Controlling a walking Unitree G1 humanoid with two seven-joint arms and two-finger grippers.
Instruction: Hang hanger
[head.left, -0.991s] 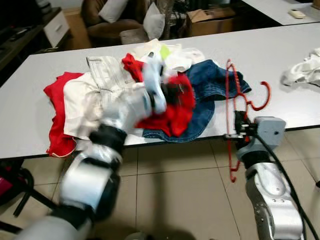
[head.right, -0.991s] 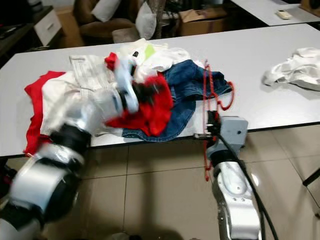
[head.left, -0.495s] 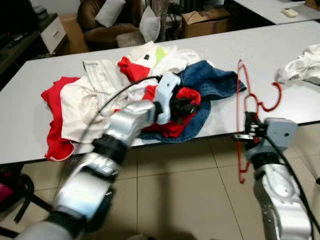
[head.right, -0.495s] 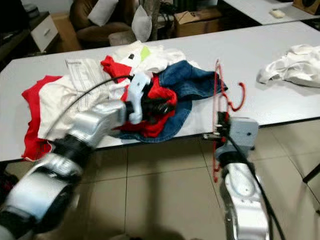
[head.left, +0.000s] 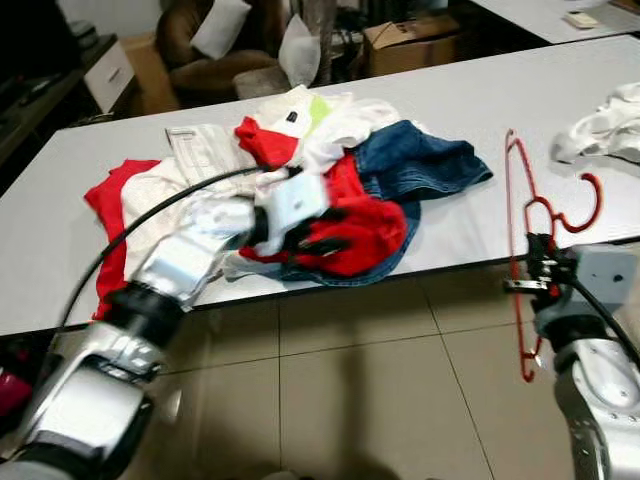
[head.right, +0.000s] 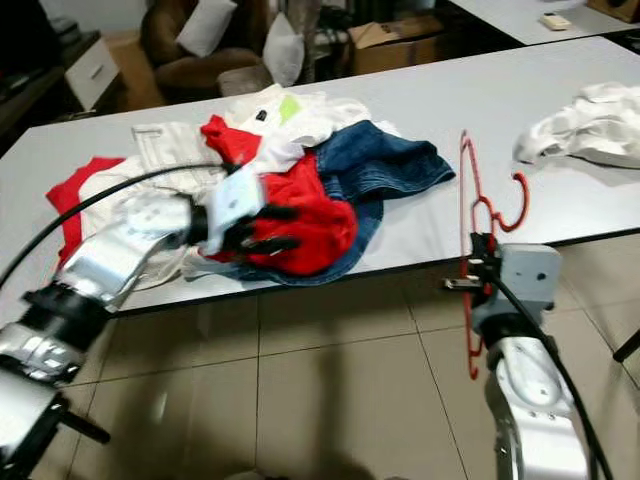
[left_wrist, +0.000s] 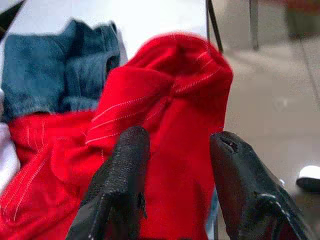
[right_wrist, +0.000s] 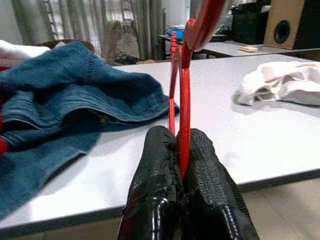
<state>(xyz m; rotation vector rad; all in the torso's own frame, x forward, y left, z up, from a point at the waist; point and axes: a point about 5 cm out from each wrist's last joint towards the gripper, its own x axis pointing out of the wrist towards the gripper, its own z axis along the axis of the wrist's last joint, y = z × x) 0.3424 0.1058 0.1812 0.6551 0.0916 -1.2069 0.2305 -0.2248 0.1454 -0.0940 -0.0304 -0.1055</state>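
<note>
Right gripper (right_wrist: 181, 150): 2 fingers clamped on red hanger (head.left: 522, 215). Left gripper (left_wrist: 172, 150): fingers apart over red garment (left_wrist: 165, 125), contact unclear; denim (head.right: 375, 165) alongside.

Bare table (head.left: 470, 95) between the clothes heap (head.left: 300, 180) and white cloth (head.left: 605, 130); open floor (head.left: 360, 390) below

The right gripper (right_wrist: 181, 165) has its two black fingers (right_wrist: 155, 175) pressed together on a red hanger (right_wrist: 184, 105), whose thin bar rises straight up from between them and curves at the top. Beyond the fingers lies the white surface (right_wrist: 220, 115), its near edge running just behind the gripper. Blue jeans (right_wrist: 75, 100) lie crumpled on the surface to one side of the hanger, a white cloth (right_wrist: 280, 85) on the other side, well apart from it.
</note>
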